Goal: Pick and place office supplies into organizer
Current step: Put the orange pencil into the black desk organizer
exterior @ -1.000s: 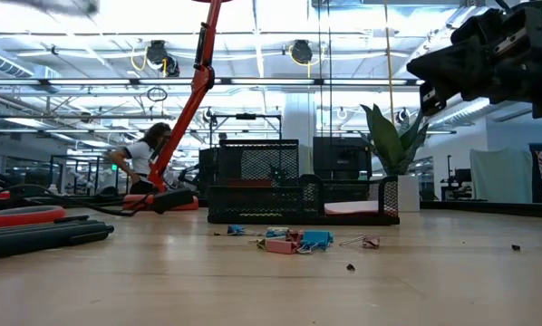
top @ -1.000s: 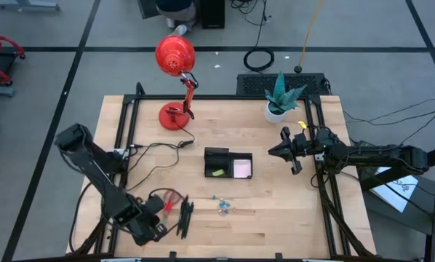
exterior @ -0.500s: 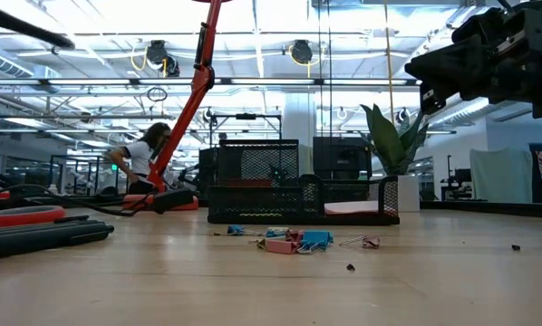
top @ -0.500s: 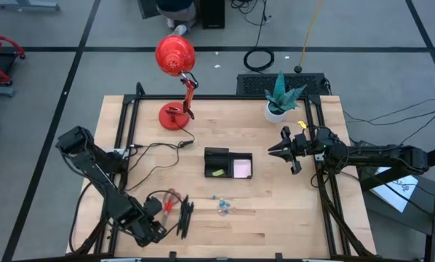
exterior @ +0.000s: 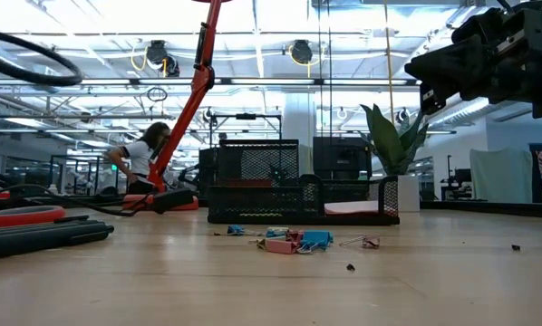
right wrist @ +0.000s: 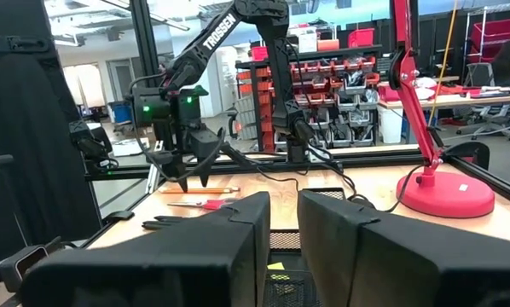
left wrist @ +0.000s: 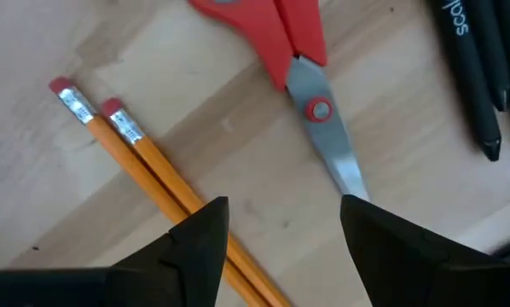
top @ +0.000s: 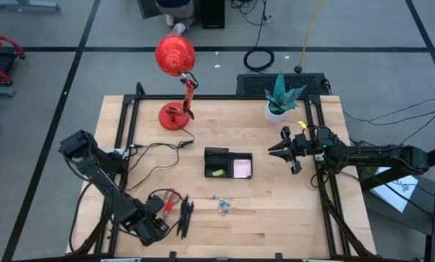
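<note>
Since a second ago the left arm has shifted slightly at the table's 7 o'clock corner, and the left gripper [left wrist: 276, 223] now stands with jaws spread wide, gripping nothing, over two orange pencils [left wrist: 157, 162] and the red-handled scissors [left wrist: 299, 64]. The black pens [left wrist: 477, 68] lie beside them (one shows partial white lettering, unreadable). The organizer [top: 228, 163] sits mid-table. At 3 o'clock the right gripper [right wrist: 282, 230] waits, fingers nearly together, empty. "TROSSEN" shows on the left arm [right wrist: 217, 34].
</note>
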`<action>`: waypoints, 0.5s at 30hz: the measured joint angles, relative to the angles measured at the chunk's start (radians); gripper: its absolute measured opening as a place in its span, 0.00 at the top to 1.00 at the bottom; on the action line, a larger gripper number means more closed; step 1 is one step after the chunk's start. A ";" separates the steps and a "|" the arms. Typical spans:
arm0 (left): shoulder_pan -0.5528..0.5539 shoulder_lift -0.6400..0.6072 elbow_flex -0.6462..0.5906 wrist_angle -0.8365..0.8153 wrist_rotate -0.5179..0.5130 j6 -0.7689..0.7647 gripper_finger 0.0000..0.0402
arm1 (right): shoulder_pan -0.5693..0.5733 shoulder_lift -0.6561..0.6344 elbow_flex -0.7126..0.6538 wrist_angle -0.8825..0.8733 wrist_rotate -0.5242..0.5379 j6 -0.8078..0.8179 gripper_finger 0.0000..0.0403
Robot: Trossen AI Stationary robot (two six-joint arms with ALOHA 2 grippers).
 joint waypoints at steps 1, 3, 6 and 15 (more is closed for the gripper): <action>0.000 0.004 0.000 0.000 0.010 0.000 0.42 | 0.000 0.000 0.000 0.000 0.000 0.000 0.85; -0.001 0.008 0.000 -0.015 0.016 -0.004 0.42 | 0.000 0.000 0.000 0.000 0.000 0.000 0.85; -0.001 0.007 0.000 -0.023 0.017 -0.014 0.42 | 0.000 0.000 0.000 0.000 0.000 0.000 0.85; -0.001 0.007 -0.001 -0.043 0.012 -0.019 0.42 | 0.000 0.000 0.000 -0.002 0.000 0.000 0.85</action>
